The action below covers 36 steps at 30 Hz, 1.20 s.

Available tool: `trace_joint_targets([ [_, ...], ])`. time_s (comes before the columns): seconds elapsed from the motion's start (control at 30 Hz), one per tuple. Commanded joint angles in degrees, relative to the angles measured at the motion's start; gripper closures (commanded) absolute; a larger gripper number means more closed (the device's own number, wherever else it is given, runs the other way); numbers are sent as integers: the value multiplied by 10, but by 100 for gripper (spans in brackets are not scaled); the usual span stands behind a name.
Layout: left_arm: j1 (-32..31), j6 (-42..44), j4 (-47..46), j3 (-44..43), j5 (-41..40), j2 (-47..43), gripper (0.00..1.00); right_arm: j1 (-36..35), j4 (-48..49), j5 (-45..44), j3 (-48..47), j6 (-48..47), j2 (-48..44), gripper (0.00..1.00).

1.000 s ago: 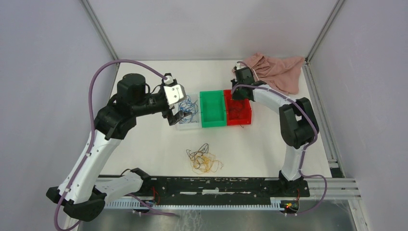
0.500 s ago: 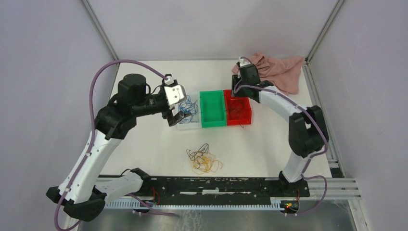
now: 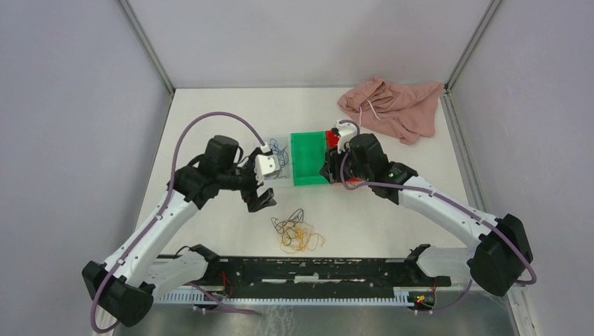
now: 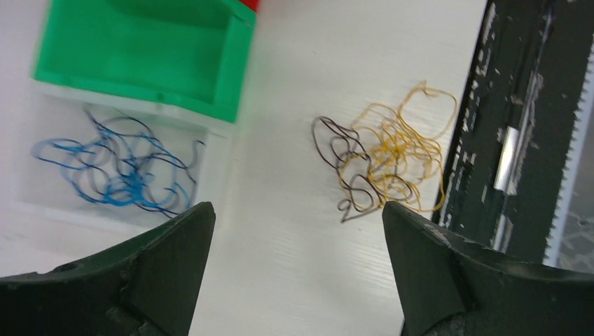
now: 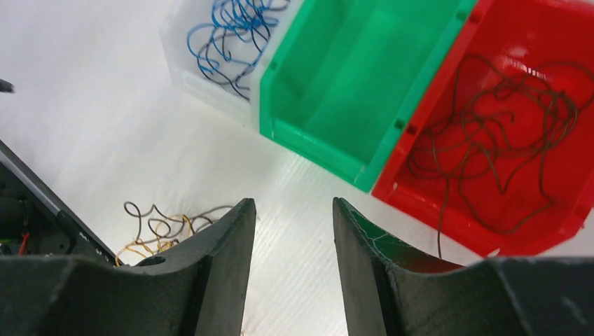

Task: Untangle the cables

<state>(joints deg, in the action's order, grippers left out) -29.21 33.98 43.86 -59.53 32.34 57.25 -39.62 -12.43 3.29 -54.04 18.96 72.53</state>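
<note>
A loose clump of yellow-orange and dark cables [image 3: 298, 232] [image 4: 385, 164] [image 5: 157, 227] lies on the white table near the front rail. Blue cables [image 3: 277, 157] [image 4: 119, 171] [image 5: 224, 35] lie in the clear bin [image 4: 217, 140]. Dark red cables [image 5: 490, 140] lie in the red bin [image 5: 434, 203]. The green bin [image 3: 308, 157] [image 4: 235, 84] [image 5: 308, 143] between them holds nothing. My left gripper [image 3: 260, 199] [image 4: 298, 208] hangs wide open over bare table, left of the clump. My right gripper [image 3: 330, 175] [image 5: 294, 203] is open and empty, just in front of the green and red bins.
A pink cloth [image 3: 396, 105] with a white drawstring lies at the back right corner. The black mounting rail [image 3: 315, 269] runs along the near edge, close in front of the clump. My right arm covers most of the red bin in the top view.
My right arm has pulled back from over the red bin toward the near side, and its jaws have opened. My left arm has moved from the clear bin toward the clump.
</note>
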Motion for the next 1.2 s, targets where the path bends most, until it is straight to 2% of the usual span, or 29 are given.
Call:
trace_joint_targets([
  [0.0, 3, 20, 4, 55, 56, -1, 7, 3, 42, 8, 34, 14, -59, 50],
  [0.27, 2, 69, -6, 141, 60, 82, 17, 3, 49, -27, 69, 17, -115, 55],
  [0.53, -9, 132, -19, 129, 74, 155, 22, 3, 44, -32, 67, 28, -123, 61],
  [0.7, -15, 156, -14, 117, 73, 182, 31, 3, 44, -21, 58, 38, -119, 66],
  [0.9, -19, 162, -14, 115, 73, 194, 50, 3, 40, -21, 53, 44, -116, 77],
  [0.97, -21, 162, -14, 114, 72, 196, 59, 3, 42, -21, 53, 51, -118, 80],
  [1.07, -23, 148, -33, 113, 60, 193, 81, 3, 50, -13, 57, 55, -120, 83],
  [1.17, -24, 133, -43, 96, 48, 191, 91, 3, 61, 8, 58, 59, -120, 80],
])
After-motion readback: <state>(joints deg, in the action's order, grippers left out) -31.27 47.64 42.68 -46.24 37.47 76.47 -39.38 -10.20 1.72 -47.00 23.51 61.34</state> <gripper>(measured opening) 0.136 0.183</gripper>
